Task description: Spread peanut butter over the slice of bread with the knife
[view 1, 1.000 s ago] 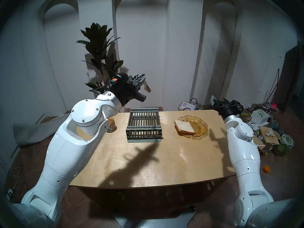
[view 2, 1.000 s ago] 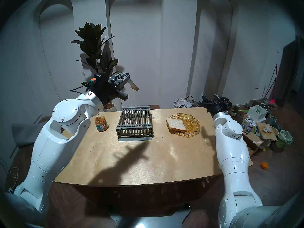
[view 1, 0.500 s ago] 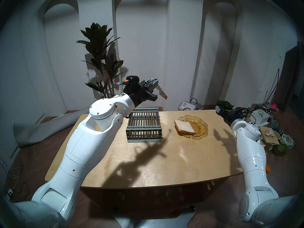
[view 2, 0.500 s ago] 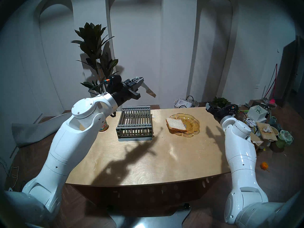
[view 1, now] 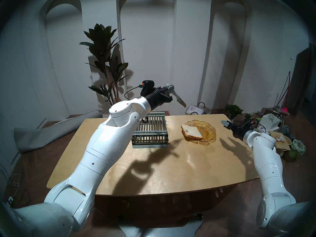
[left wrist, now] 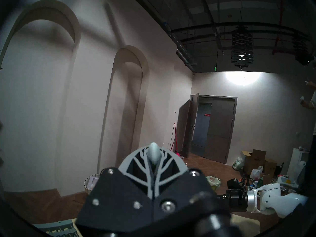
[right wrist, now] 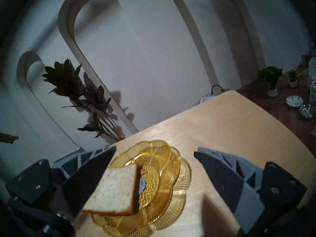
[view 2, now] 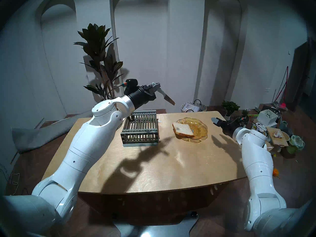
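A slice of bread (view 1: 191, 131) lies tilted on the left rim of an amber scalloped glass plate (view 1: 207, 131), overhanging it, toward the right of a pale wooden worktop (view 1: 153, 171). The left hand (view 1: 168, 91), clamped shut on the grey handle of a knife (view 1: 178, 99), hangs in the air above the worktop's far edge; the blade slants down toward the right, its tip smeared brown. Below the left forearm sits a grey barred rack (view 1: 150, 131), between that arm and the plate. The right hand (view 1: 225, 124), fingers spread wide and empty, hovers just right of the plate. A wicker basket (view 1: 197, 110) and a tall potted plant (view 1: 104, 64) stand beyond the worktop.
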Available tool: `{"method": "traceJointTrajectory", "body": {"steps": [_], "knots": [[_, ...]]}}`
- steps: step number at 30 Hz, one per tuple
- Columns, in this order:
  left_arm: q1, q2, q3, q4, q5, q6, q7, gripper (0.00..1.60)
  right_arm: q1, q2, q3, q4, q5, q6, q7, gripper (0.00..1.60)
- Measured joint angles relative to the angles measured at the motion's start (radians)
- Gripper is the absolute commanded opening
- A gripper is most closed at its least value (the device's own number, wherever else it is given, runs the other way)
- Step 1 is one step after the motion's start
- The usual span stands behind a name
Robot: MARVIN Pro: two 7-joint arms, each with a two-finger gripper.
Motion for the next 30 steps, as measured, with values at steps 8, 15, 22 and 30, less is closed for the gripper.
{"method": "traceJointTrajectory", "body": {"steps": [8,15,22,30], "knots": [[-0.033,-0.059,-0.012,0.098,-0.062,0.029,-0.002,0.00,0.052,0.037,-0.039,0.149,0.003,-0.030,0.131,1.60],[-0.054,-0.103,-0.037,0.163,-0.127,0.068,-0.001,0.00,0.111,0.050,-0.068,0.268,-0.001,-0.066,0.178,1.60],[-0.075,-0.136,-0.046,0.221,-0.161,0.097,0.001,0.00,0.170,0.053,-0.094,0.392,-0.005,-0.097,0.207,1.60],[-0.099,-0.168,-0.056,0.278,-0.183,0.119,0.006,0.00,0.216,0.053,-0.122,0.478,-0.014,-0.103,0.231,1.60]]}}
